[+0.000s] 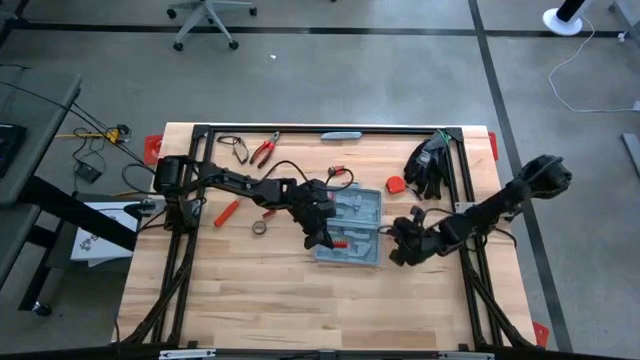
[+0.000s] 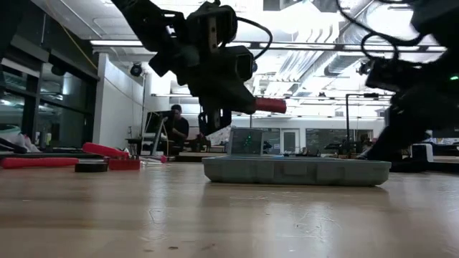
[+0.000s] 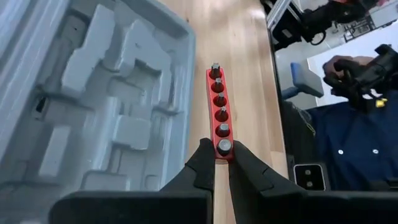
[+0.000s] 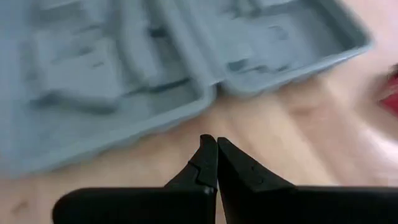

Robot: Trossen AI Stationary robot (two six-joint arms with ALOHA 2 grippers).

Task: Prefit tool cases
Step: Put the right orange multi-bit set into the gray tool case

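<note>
L pincer (image 3: 217, 163) is clamped on one end of a red bit holder (image 3: 219, 113) w/ a row of hex bits, held in the air over the open grey-blue tool case (image 1: 351, 226), which lies flat mid-bench (image 1: 300, 300). R pincer (image 4: 216, 163) is fully closed w/ nothing in it, just beside the case's right edge, not touching. Around: tape roll (image 1: 259, 227) and red-handled tool (image 1: 226, 212) left of the case, pliers (image 1: 263, 150) near the far edge, black gloves (image 1: 429, 165) at far right; nothing blocks the case's slots.
</note>
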